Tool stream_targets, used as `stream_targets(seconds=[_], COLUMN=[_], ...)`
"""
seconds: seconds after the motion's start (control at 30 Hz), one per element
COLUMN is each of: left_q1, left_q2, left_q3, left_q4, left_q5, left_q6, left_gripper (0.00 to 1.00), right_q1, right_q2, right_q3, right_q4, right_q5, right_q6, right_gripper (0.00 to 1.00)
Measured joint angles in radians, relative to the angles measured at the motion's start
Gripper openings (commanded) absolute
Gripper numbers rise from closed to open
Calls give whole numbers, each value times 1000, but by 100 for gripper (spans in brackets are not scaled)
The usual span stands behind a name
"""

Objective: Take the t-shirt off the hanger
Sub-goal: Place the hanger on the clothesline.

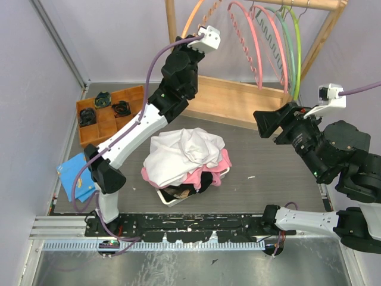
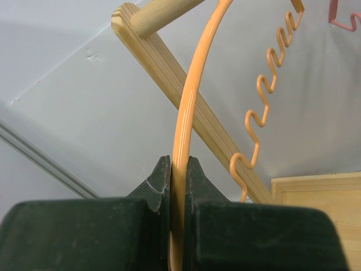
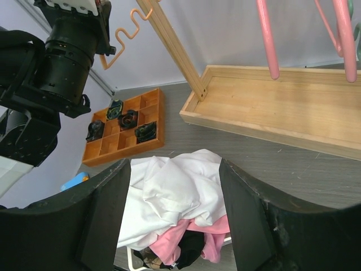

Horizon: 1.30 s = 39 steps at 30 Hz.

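T-shirt [image 1: 189, 149], white and crumpled, is lying off the hanger on top of a clothes pile in a white basket [image 1: 165, 198] at mid-table. It is covering a pink garment [image 1: 209, 174] and a dark one [image 1: 186, 190], both spilling over the rim. The left gripper [image 2: 179, 169] is clamping its jaws tight on the orange hanger [image 2: 189, 107], up beside the wooden rack [image 2: 169, 73]. The right gripper [image 3: 175, 180] is hovering to the right of the pile, facing it, its jaws standing wide and holding nothing. An orange divided tray [image 1: 98, 130] at the left is holding small dark items [image 1: 121, 108] in four separate compartments.
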State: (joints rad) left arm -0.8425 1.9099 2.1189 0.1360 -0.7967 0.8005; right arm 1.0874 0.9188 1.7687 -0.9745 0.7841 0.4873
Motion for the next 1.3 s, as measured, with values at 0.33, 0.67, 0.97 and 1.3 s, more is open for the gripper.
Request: stream_targets(seconds=[0.33,0.67,0.97,1.3], left_q1=[26,35,35,23], left_q2=[32,33,33,27], left_q3=[8,7,-6,-44], left_q4=[4,-17,-36,-43], left_q5=[4,6,-6,-25], left_q6=[-32,-75,-102,-146], left_gripper=[0,0,28,85], right_q1=[0,0,0,0], right_q2=[0,0,17,20], right_q3=[12,22,29,29], right_q4=[-1,-3,-7,-8], right_q5=[0,1,5,19], right_q6=[0,0,-15,-18], right_gripper=[70,72,73,73])
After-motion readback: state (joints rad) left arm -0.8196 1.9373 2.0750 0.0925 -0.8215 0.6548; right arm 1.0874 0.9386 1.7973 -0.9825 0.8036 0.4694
